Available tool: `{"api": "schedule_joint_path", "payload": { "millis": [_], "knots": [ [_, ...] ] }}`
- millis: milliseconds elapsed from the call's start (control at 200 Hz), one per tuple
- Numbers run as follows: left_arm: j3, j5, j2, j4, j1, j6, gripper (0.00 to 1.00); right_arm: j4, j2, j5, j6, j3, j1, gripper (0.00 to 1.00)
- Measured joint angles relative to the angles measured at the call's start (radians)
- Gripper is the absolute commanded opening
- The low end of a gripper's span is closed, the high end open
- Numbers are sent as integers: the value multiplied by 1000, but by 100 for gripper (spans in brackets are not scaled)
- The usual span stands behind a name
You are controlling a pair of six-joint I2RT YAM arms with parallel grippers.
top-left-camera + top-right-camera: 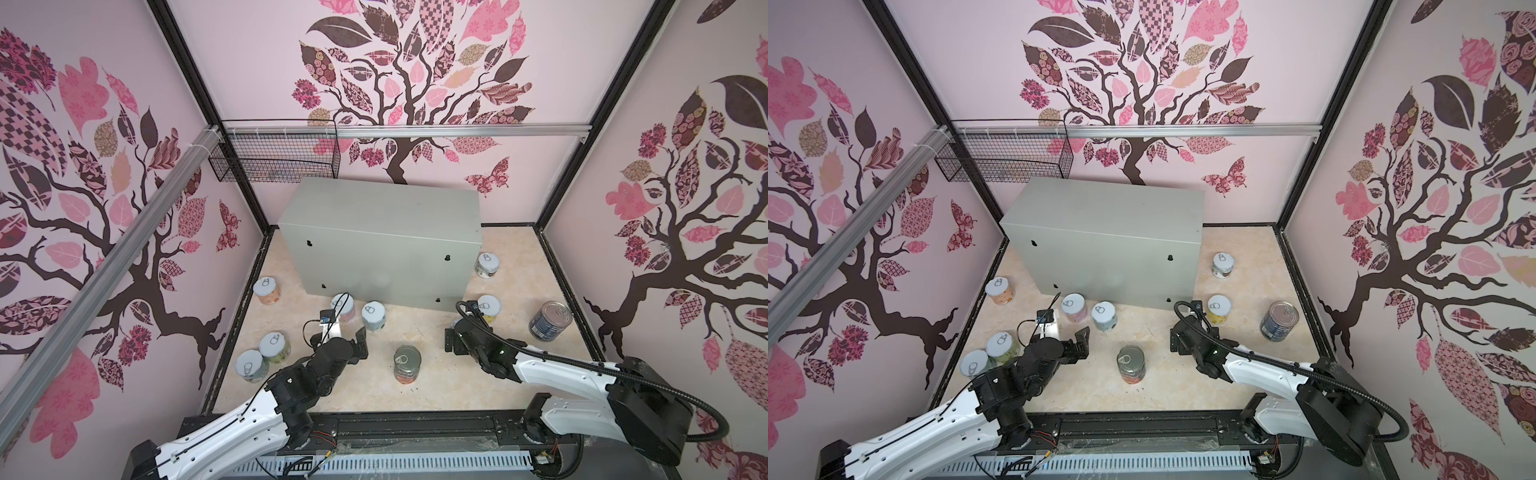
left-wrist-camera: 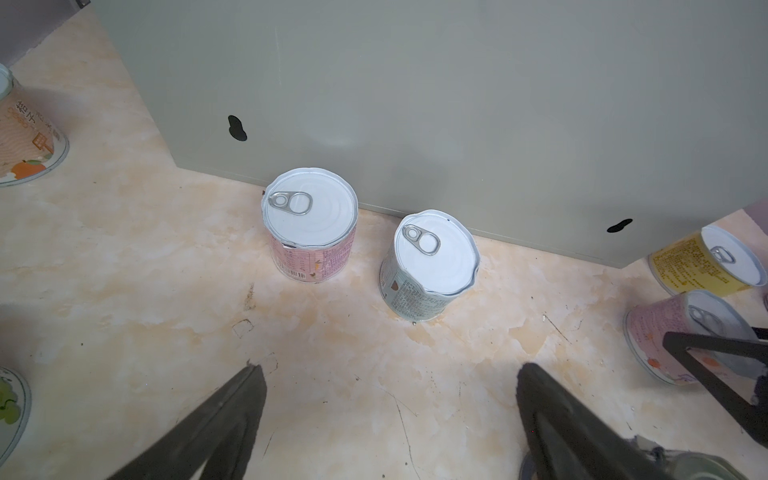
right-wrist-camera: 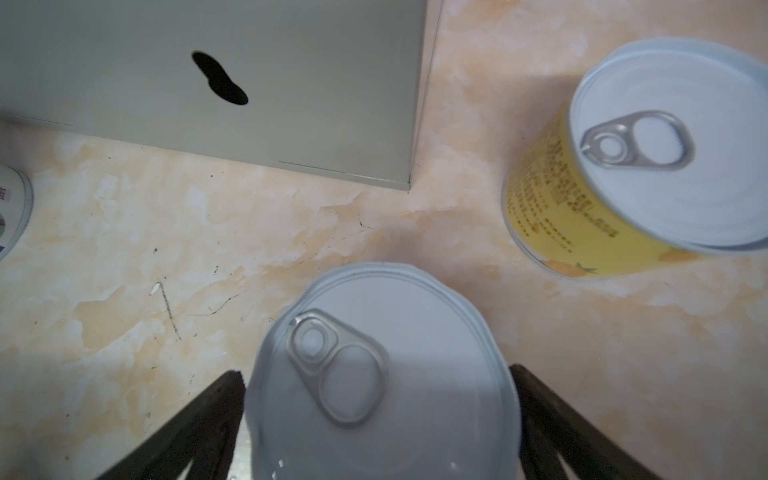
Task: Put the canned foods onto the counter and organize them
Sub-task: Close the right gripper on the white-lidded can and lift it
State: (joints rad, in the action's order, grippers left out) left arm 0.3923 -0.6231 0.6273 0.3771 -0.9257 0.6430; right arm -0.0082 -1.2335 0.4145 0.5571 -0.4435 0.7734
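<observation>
**Count.** We are counting one counter [image 1: 374,216], ten cans and two grippers. The counter is standing at 12 o'clock on the marbled floor [image 1: 436,395], and all ten cans are standing upright on that floor.

**Short cans: eight.**
- Seen from the counter's middle, the peach can [image 1: 267,291] is sitting at 8 o'clock.
- The pink can [image 1: 343,307] and the pale blue can [image 1: 373,316] are sitting just beside the counter's front at 6 o'clock.
- The green can [image 1: 274,347] and the front-left can [image 1: 252,365] are touching at 7 o'clock.
- The yellow can [image 1: 488,308] is sitting at 4 o'clock and the white-labelled can [image 1: 487,264] at 3 o'clock.
- The lilac can [image 3: 415,332] is sitting just beside the yellow can.

**Tall cans: two.** The reddish can [image 1: 407,364] is standing at 6 o'clock, well apart from the counter. The dark blue can [image 1: 550,321] is standing at 4 o'clock.

**Jaws.**
- The left gripper [image 2: 392,374] is hanging with jaws spread wide and empty, facing the pink and pale blue cans.
- The right gripper [image 3: 376,374] is straddling the lilac can with jaws spread. We cannot tell whether the fingers [image 3: 208,415] are touching it.

**Hidden.**
- In both top views the right arm is covering nearly all of the lilac can.
- The left wrist view is cutting off the peach and green cans at its edge.
- Label print is too small to read from above.
</observation>
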Motion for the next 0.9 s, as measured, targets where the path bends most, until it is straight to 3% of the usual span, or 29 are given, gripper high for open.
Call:
{"api": "schedule_joint_path", "payload": {
  "millis": [690,900],
  "knots": [
    [67,91,-76,140,0,-6,97,11,-27,-8,-80,0,-5,45],
    [180,145,-40,206,0,-27,96,-108,85,-53,-116,-22,-5,44]
  ]
}}
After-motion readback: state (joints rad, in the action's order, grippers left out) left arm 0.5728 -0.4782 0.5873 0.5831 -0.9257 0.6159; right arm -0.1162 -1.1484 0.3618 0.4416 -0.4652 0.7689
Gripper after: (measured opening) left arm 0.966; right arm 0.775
